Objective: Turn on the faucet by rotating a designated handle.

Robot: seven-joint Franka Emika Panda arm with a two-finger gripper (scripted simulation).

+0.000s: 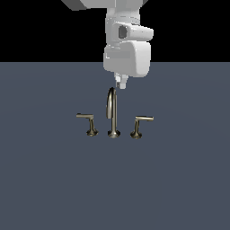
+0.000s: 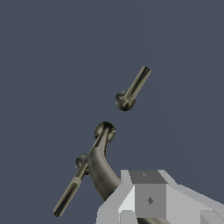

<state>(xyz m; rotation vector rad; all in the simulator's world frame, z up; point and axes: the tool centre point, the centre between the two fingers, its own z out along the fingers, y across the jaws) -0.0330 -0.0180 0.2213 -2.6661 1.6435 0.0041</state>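
Our gripper (image 1: 119, 85) hangs above and behind the top of the spout (image 1: 111, 110), and we cannot tell whether its fingers are spread or closed, since the white arm (image 1: 127, 49) hides most of them. Taking the spout as our landmark on the grey surface (image 1: 45, 179), the twin lever (image 1: 88, 123) stands to its exterior-view left, bar pointing left. To the spout's right stands the handle (image 1: 140, 125), bar pointing right, well apart from our gripper and untouched.
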